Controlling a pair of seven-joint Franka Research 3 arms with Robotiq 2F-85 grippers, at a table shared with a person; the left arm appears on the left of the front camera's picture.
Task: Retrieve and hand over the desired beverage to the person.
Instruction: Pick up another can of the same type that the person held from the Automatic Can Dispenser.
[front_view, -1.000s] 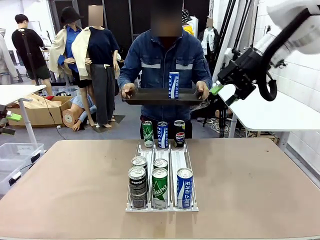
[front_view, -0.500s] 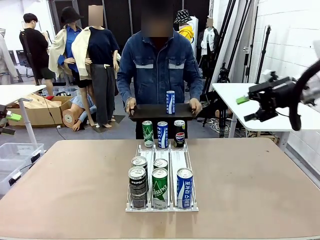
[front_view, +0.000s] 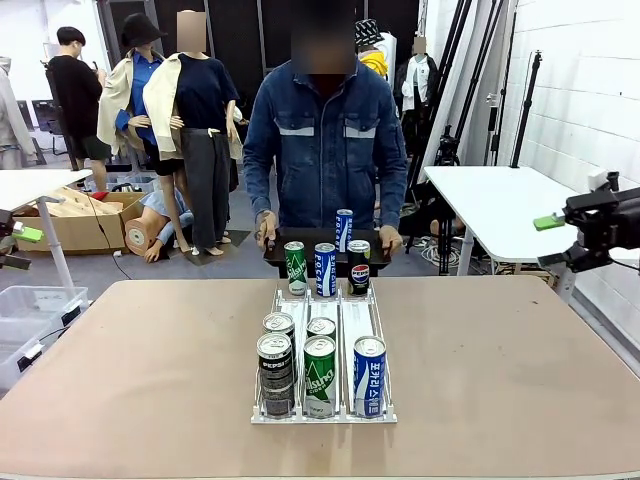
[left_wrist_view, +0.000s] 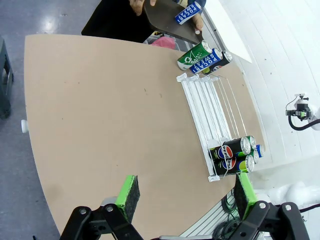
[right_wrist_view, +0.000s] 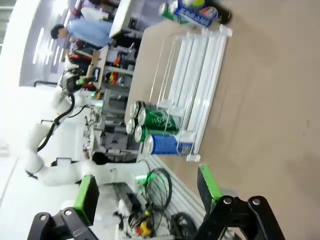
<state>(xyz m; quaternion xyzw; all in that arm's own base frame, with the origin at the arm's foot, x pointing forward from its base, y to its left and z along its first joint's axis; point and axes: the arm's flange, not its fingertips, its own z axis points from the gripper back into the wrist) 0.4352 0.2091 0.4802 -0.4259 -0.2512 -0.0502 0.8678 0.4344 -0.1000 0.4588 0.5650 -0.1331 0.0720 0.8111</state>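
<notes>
Cans: the drinks stand in a clear rack in the middle of the desk. At its far end are a green can, a blue can and a black Pepsi can. At my near end are Pepsi cans, a green one and a near blue can.
Wanted drink: I can't tell for sure. The person holds a dark tray just past the far edge with one blue can on the tray standing upright, so I'd guess blue.
Left gripper: jaws wide and empty, high over the desk's side, well apart from the rack.
Right gripper: also wide and empty, out beyond the desk's right side.
Step in hand: by my reading, the drawing back; the blue can is already handed over.
Next move: I'd bring the right gripper back to rest at the right side. It should stay open and clear of the cans.
</notes>
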